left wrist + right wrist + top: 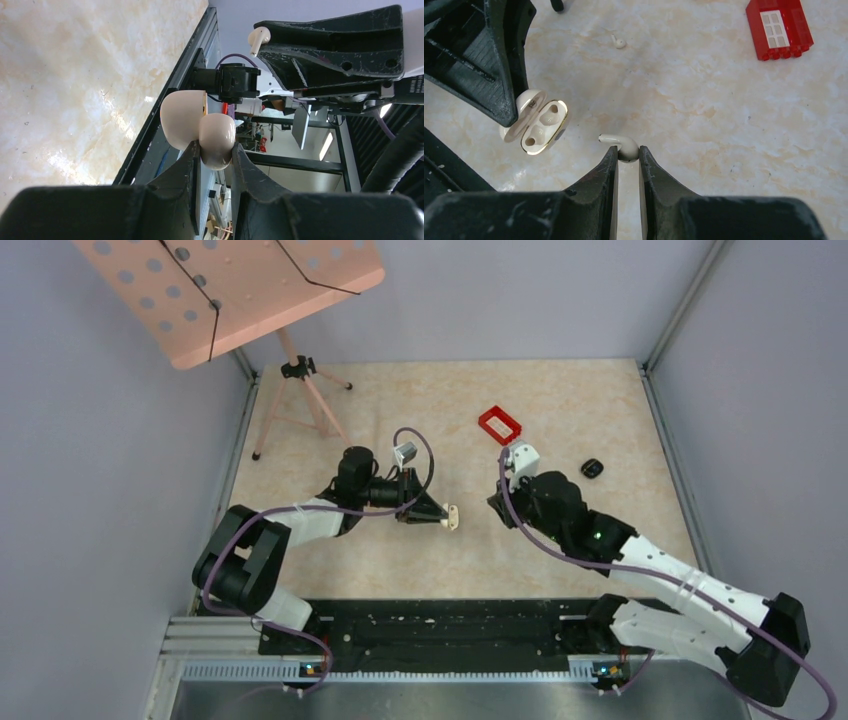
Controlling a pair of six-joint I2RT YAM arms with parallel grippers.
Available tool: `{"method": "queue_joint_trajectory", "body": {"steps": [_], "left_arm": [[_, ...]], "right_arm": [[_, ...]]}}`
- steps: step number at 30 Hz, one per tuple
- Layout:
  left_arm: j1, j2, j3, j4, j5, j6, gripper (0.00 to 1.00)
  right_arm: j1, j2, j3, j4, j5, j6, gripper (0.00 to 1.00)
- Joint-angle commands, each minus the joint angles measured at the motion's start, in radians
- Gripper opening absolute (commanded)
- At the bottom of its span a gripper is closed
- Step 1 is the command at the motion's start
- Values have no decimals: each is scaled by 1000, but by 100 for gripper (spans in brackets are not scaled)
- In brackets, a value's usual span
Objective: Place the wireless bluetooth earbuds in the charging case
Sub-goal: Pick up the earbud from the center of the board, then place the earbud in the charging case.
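Step in hand: 1st insertion. Left fingers [186, 167] clamped on open cream plastic charging case [541, 127]. Right fingers [605, 172] narrow, pinching cream earbud [625, 146], near, right of case. 2nd cream earbud [618, 42] loose on desk [724, 125]. Next, by estimate: stem aligned over socket.

Two earbuds [623, 146], one case [541, 127], one red tray [780, 27], one black pebble [592, 468].
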Motion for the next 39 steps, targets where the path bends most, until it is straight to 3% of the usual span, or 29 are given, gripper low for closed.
{"method": "queue_joint_trajectory", "body": {"steps": [1, 7, 17, 22, 27, 39], "left_arm": [[-5, -34, 16, 0, 18, 34, 0], [-4, -49, 23, -50, 5, 59, 0], [-5, -63, 20, -66, -2, 61, 0], [-5, -61, 13, -38, -19, 24, 0], [-5, -59, -7, 34, -72, -53, 0], [-5, -92, -2, -84, -138, 22, 0]], "right_arm": [[13, -91, -83, 153, -77, -132, 0], [12, -202, -204, 324, -132, -209, 0], [12, -164, -245, 404, -215, -295, 0], [23, -129, -191, 322, -148, -294, 0], [117, -90, -186, 327, -61, -322, 0], [246, -7, -83, 303, 86, -266, 0]]}}
